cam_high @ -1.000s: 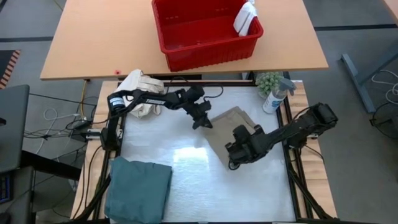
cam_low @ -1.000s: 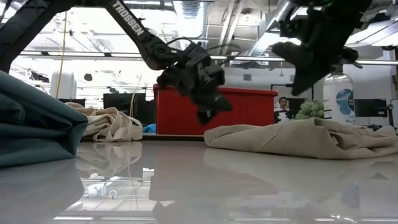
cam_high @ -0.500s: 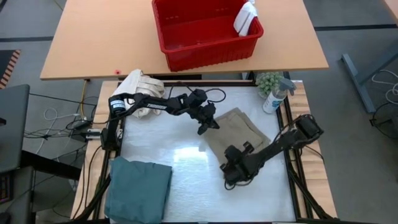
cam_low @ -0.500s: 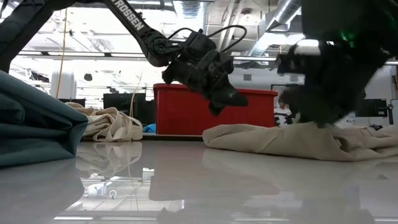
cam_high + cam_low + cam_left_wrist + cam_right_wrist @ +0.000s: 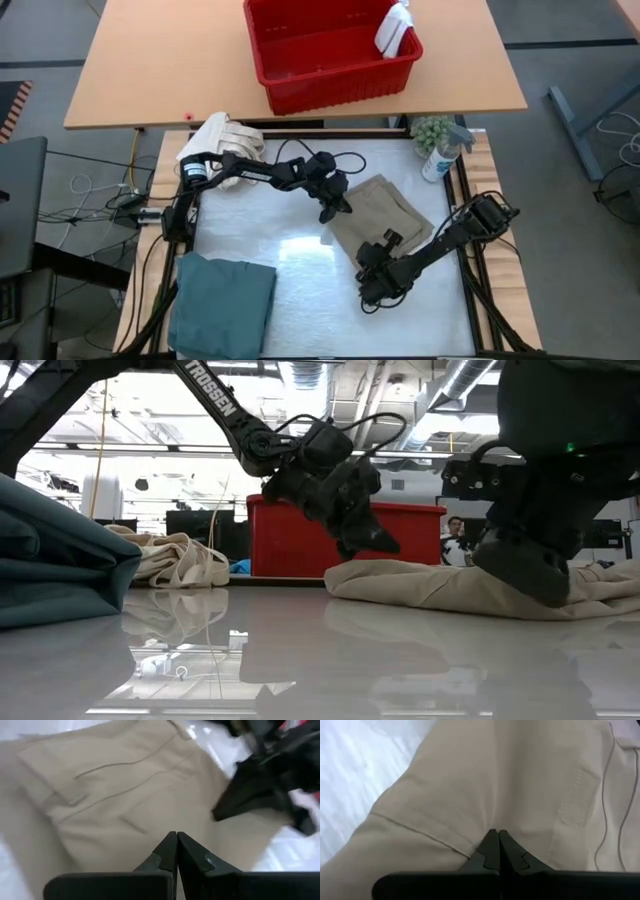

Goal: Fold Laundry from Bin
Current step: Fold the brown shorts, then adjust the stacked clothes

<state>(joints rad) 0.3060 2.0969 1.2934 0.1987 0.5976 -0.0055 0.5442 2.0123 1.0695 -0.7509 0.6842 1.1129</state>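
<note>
A: Biggest first? White work table, wooden table behind it.

B: On the wooden one: red bin, close to the near edge, small white cloth draped over its right rim. Also red in low view behind the arms.

A: Next, teal-green garment. Folded, near-left corner of the white table. Dark teal stack at left in low view.

B: Khaki trousers, folded, right of centre on the white table, lying flat. Seen low as a tan heap. Pocket seams visible from left wrist and right wrist.

A: Cream canvas bundle at far-left corner, partly off the table edge, under the left arm.

B: Grippers. Left gripper: fingers pressed together, nothing between them, tip at the trousers' far-left edge, just above cloth in low view.

A: Right gripper: fingers also pinched together, empty, at the trousers' near edge, tips against the fabric. Contact from low view: looks down on the cloth.

B: Small stuff: spray bottle and green plant, far-right corner, side by side.
</note>
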